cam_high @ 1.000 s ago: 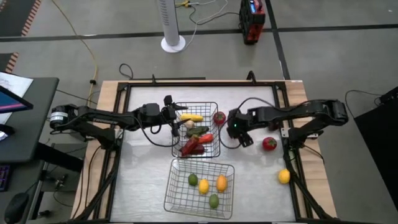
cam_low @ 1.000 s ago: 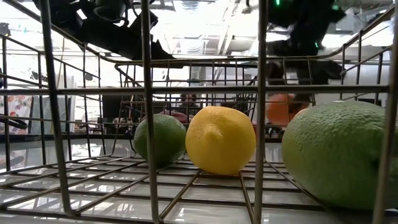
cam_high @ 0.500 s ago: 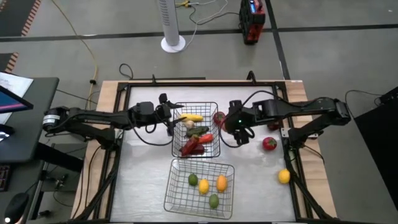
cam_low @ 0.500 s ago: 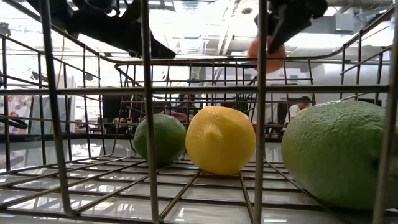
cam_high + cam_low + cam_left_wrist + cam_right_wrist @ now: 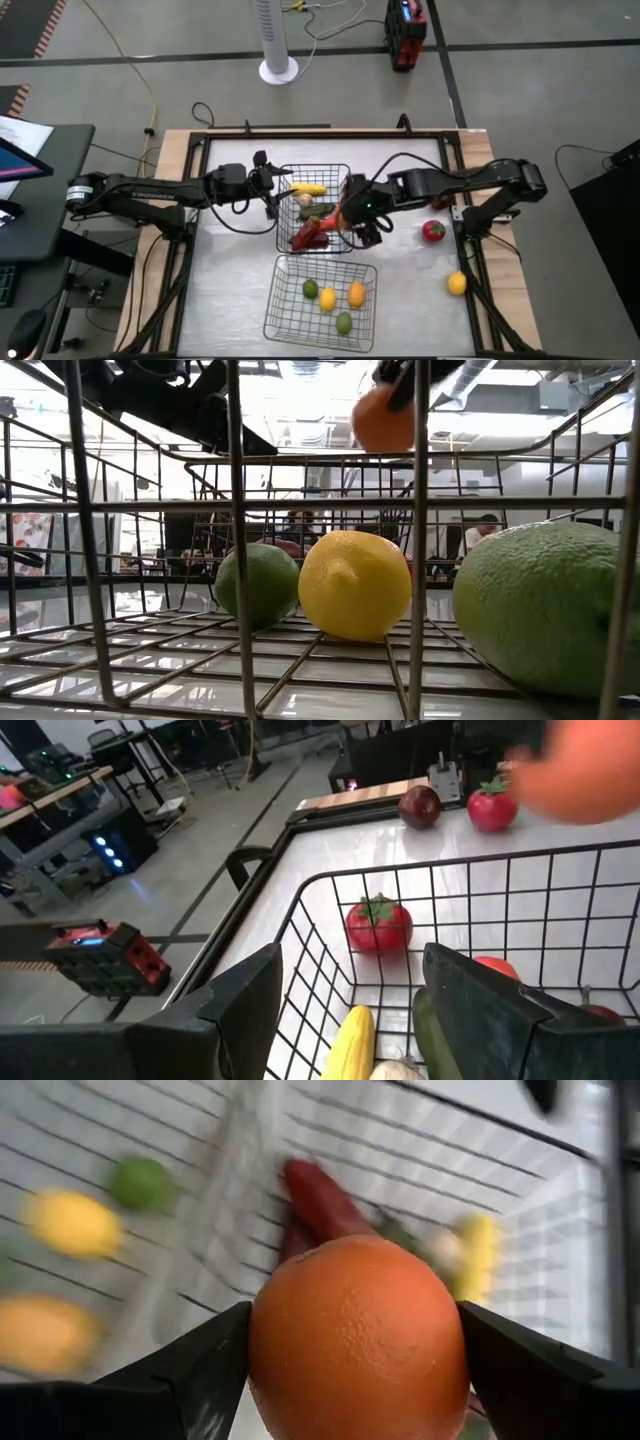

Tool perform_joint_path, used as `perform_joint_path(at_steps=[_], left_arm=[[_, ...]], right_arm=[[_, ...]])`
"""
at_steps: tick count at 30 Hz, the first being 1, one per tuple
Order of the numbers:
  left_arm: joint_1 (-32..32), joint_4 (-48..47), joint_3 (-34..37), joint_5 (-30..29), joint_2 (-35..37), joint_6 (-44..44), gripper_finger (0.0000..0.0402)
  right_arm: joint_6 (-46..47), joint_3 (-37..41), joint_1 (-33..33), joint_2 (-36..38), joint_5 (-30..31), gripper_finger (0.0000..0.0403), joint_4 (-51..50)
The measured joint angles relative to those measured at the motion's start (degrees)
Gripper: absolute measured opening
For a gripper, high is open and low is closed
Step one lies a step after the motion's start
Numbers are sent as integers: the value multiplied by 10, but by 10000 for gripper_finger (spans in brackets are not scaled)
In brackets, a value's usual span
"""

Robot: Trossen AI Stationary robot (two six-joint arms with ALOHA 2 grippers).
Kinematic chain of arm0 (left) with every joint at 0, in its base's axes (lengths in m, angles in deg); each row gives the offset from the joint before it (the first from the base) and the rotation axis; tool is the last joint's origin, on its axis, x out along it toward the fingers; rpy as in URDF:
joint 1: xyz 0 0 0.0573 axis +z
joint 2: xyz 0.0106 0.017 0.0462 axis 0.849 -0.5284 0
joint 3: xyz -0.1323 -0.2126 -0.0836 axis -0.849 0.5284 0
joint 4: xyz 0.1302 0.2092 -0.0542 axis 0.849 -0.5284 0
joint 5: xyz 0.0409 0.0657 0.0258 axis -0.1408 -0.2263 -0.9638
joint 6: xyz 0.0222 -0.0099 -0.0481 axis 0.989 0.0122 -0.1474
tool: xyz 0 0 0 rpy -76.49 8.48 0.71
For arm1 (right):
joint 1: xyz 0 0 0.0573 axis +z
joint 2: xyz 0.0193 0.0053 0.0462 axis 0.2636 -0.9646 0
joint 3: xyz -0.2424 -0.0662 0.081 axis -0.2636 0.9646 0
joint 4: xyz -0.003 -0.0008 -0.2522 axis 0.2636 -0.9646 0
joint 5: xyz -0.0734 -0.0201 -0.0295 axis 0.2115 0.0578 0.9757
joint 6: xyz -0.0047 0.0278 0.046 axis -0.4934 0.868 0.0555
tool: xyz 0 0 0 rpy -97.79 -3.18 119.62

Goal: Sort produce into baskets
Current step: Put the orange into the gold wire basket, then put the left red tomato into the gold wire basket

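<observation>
My right gripper (image 5: 350, 213) is shut on an orange round fruit (image 5: 358, 1342), held in the air over the right rim of the far wire basket (image 5: 340, 172); the fruit also shows high in the low view (image 5: 384, 420). That basket holds a corn cob (image 5: 309, 188), a cucumber, garlic and red chillies (image 5: 312, 233). The near wire basket (image 5: 300, 264) holds a lime (image 5: 310, 289), a lemon (image 5: 327, 299), an orange fruit (image 5: 355, 294) and a second lime (image 5: 344, 322). My left gripper (image 5: 272, 190) is open and empty at the far basket's left rim. My right gripper pinches the orange fruit at its two opposite sides (image 5: 268, 1342) between its two fingers (image 5: 190, 1370). The fruit is lifted clear of the table and of the basket, and fills the gap between the fingers.
A red tomato (image 5: 378, 925) lies on the table just beyond the far basket's right wall. Another tomato (image 5: 432, 231) and a yellow lemon (image 5: 456, 284) lie on the table at the right. A dark frame (image 5: 200, 140) runs around the table top.
My right gripper has risen with the orange fruit, lifting it clear of the table, and carried it toward the table's left edge, up to the far basket's right rim. My left gripper has drawn back a little toward the table's left edge.
</observation>
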Motion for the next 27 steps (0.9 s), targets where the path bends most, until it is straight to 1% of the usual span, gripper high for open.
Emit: perform_joint_path(at_steps=[3,7,9,11,15,20,24,27], left_arm=[[0,-1,0,0,0,-1,231],[0,-1,0,0,0,-1,231],[0,-1,0,0,0,-1,231],[0,-1,0,0,0,-2,231],[0,-1,0,0,0,-2,231],[0,-1,0,0,0,-3,231],[0,-1,0,0,0,-4,231],[0,-1,0,0,0,-8,231]], right_arm=[[37,-24,11,-14,-102,354,8],[86,-33,27,-15,-279,354,86],[111,-34,37,-18,-332,354,117],[125,-34,49,-25,-344,354,120],[166,-33,70,-49,-335,357,123],[220,-33,82,-80,-337,376,122],[238,-32,81,-81,-336,395,100],[248,-32,76,-73,-334,397,87]])
